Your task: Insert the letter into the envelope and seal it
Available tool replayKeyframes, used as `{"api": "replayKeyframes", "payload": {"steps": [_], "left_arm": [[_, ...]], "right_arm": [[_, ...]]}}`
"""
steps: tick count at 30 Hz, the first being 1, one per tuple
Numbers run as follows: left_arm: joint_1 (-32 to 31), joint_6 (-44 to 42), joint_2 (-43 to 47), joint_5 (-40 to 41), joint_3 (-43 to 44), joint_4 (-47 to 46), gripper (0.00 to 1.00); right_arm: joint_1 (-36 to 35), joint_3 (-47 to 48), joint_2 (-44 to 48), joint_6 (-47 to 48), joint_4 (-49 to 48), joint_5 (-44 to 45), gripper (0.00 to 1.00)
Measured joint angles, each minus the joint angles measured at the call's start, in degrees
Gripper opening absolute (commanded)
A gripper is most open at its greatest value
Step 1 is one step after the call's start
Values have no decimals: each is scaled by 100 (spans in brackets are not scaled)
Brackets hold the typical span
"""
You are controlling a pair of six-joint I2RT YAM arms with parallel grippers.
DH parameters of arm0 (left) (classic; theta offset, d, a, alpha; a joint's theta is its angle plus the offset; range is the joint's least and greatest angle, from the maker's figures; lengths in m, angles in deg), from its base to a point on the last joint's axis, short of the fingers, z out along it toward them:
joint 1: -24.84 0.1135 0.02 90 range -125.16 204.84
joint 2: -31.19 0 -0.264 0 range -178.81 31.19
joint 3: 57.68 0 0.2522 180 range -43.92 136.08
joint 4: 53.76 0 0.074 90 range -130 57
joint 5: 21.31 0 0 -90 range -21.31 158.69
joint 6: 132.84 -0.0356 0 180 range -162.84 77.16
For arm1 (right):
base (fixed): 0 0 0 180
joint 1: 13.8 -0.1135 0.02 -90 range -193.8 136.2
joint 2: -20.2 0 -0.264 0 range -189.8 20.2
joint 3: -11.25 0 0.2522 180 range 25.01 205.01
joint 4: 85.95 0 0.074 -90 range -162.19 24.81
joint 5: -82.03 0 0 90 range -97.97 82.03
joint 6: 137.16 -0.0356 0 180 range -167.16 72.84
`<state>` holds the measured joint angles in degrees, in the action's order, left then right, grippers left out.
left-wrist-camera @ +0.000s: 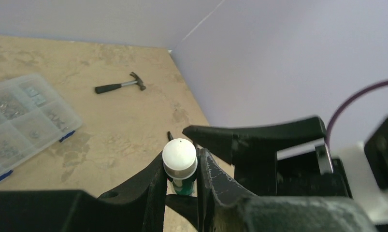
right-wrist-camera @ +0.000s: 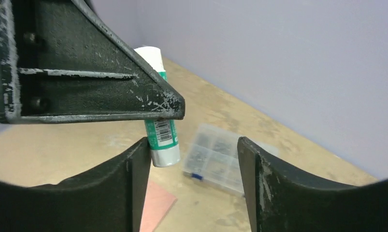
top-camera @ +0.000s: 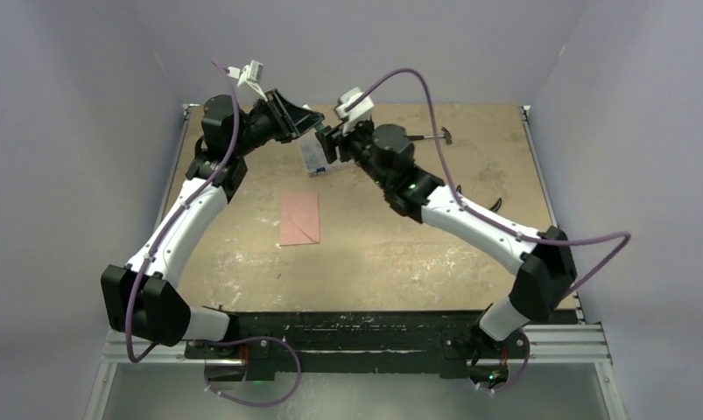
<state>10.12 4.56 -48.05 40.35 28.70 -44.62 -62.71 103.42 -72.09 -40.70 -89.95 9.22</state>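
**Fig.** Both arms raised at the far side of the table. The left gripper (left-wrist-camera: 180,180) is clamped on a glue stick (left-wrist-camera: 179,153); the right gripper (right-wrist-camera: 192,153) has its jaws wide, one finger just beside the stick's end, gripping nothing. The envelope (top-camera: 298,219) lies flat mid-table, well apart from both; the letter is not separately visible, perhaps inside. Likely hazard, from where I stand: if the right jaws close off-centre, the stick could pivot out of the left grip; it would then drop toward the compartment box (right-wrist-camera: 216,154) below.
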Motion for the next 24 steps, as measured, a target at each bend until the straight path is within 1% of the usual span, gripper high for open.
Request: {"api": "replayKeyframes", "payload": {"steps": [1,2,3,7,11,15,20,22,24], "left_arm": [[-4,-70,52,-109,0,-35,0],[-9,-192,114,-240,2,-94,0],[-15,-284,162,-326,2,-136,0],[4,-898,374,-774,2,-208,0],[33,-1384,422,-1633,2,-472,0],[35,-1550,422,-2245,2,-673,0],[35,-1554,420,-2612,2,-879,0],[35,-1552,422,-2706,2,-973,0],[35,-1550,422,-2791,2,-1036,0]], "right_arm": [[153,-2,155,-107,151,-450,73],[286,-2,374,-232,358,-1088,74],[376,-2,424,-278,396,-1224,75],[592,-42,896,-621,614,-2227,75],[621,-68,1078,-846,645,-3088,70],[616,-68,935,-1029,664,-3637,64],[616,-68,647,-1338,669,-3821,50],[616,-72,629,-1460,662,-3814,47],[616,-101,643,-1582,533,-3814,47]]}}
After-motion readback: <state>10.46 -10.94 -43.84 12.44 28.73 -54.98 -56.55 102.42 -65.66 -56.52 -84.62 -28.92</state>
